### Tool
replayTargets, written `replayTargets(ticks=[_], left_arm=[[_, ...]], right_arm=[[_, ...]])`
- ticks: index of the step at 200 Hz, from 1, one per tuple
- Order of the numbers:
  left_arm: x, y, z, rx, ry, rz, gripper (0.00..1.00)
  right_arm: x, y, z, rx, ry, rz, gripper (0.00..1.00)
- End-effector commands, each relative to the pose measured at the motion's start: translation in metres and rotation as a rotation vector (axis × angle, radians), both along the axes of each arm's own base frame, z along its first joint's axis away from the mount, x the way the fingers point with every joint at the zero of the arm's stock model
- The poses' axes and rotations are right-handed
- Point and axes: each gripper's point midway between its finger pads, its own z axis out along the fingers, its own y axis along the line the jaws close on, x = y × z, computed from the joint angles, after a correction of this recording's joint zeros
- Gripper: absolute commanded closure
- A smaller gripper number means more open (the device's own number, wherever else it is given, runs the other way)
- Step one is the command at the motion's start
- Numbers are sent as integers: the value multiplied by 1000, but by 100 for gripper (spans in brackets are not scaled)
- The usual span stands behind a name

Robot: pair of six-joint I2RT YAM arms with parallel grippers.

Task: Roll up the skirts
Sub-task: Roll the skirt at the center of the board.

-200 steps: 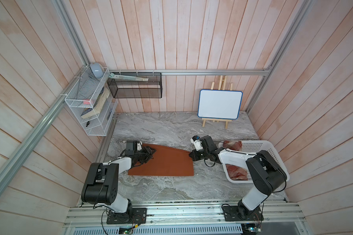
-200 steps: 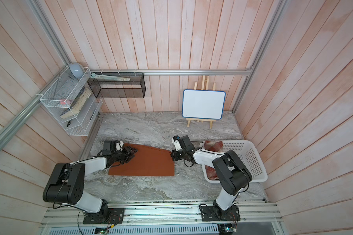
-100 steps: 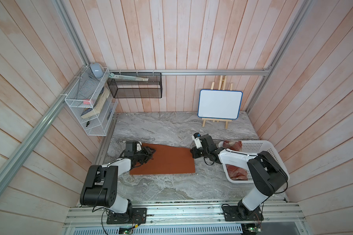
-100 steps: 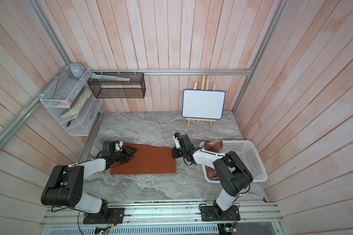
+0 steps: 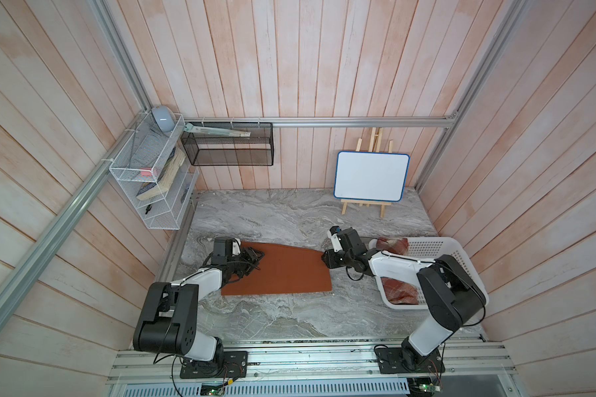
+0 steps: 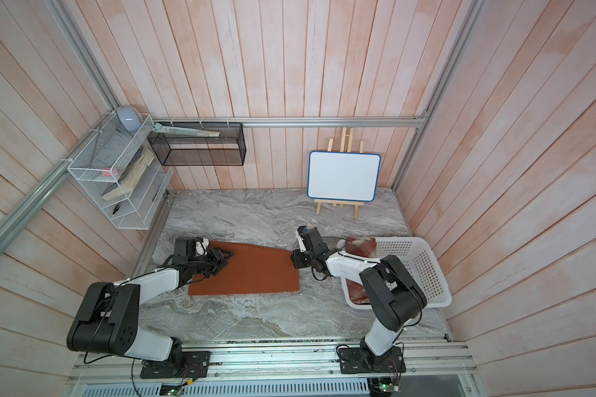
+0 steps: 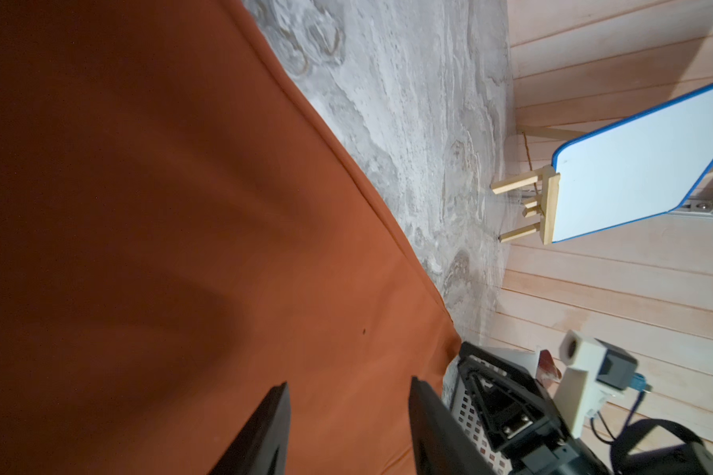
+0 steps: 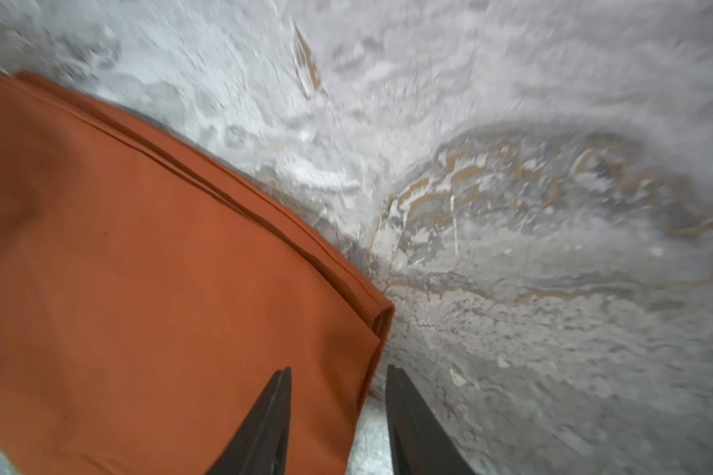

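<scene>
Since rolling needs flat cloth first, the orange skirt (image 5: 279,271) lies spread out mid-table (image 5: 289,213), not yet rolled. Over its 9 o'clock end sits the left gripper (image 7: 348,411), jaws spread and pinching nothing. At the 3 o'clock far corner the right gripper (image 8: 338,395) is also spread, 1 finger over cloth and 1 over table, likely placed to square that edge. The plaid skirt (image 5: 393,244) waits bunched in the white basket (image 5: 441,247) at 3 o'clock, partly hidden by the right arm. 0 of 2 rolled.
</scene>
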Motion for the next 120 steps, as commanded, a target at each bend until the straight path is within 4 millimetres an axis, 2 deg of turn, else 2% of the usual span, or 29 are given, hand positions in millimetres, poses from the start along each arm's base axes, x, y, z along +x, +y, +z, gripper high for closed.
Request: replayTargets(ticks=[1,20,29,36,52,70,102,120], left_arm=[[-1,-21,19,22,-28,-44,54],[-3,-46,26,24,-33,-95,72],[-5,-62,28,3,-34,-123,90],[-7,-76,28,-16,-30,-148,100],[-11,-100,23,-39,-9,-187,100],[-21,-113,12,-83,32,-196,100],[-46,-107,-10,-113,109,-169,100],[-59,-100,-17,-112,136,-151,100]], right_arm=[[5,-4,27,-12,-51,-24,50],[4,-10,22,-34,-40,-30,47],[4,-13,13,-53,-20,-27,46],[5,-15,6,-61,-2,-24,46],[11,-16,-6,-61,16,-2,46],[17,-10,-14,-22,32,38,45],[18,11,-21,46,46,132,43],[19,15,-26,38,48,170,43]])
